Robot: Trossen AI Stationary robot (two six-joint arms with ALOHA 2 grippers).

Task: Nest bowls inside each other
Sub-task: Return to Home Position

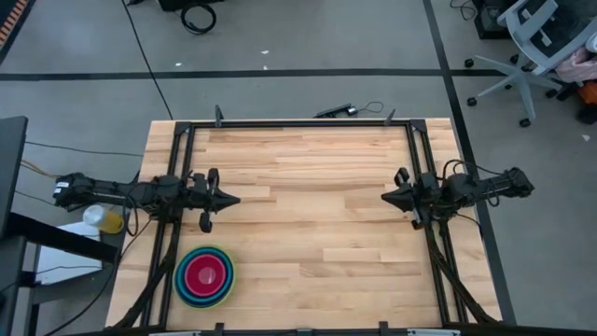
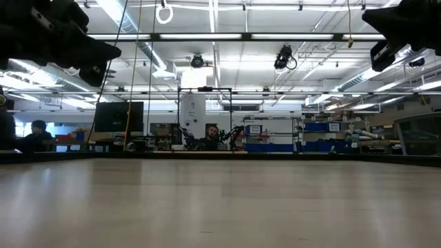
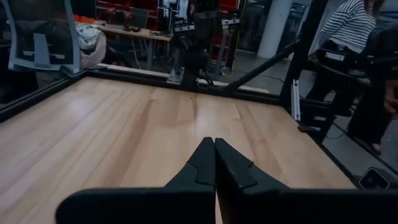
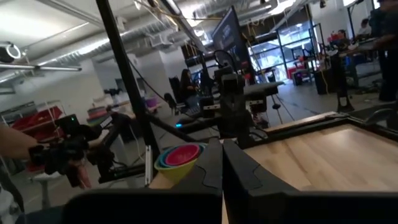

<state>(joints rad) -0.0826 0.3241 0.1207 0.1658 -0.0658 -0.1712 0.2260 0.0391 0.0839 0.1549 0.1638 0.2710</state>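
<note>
You have the nested bowls (image 1: 205,276) at a corner of the table (image 1: 317,233), near the left gripper (image 1: 233,199) and well apart from the right gripper (image 1: 387,198); both jaws are pressed together, holding nothing.

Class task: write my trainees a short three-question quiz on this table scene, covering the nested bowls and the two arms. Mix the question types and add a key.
1. True or false: the red bowl sits innermost in the stack of bowls.
2. Where on the table does the stack stand? A) on the left arm's side B) in the middle C) on the right arm's side
3. Fill in: the left pincer and the right pincer are both ____ and hold nothing.
Key: 1 true; 2 A; 3 shut.
</note>
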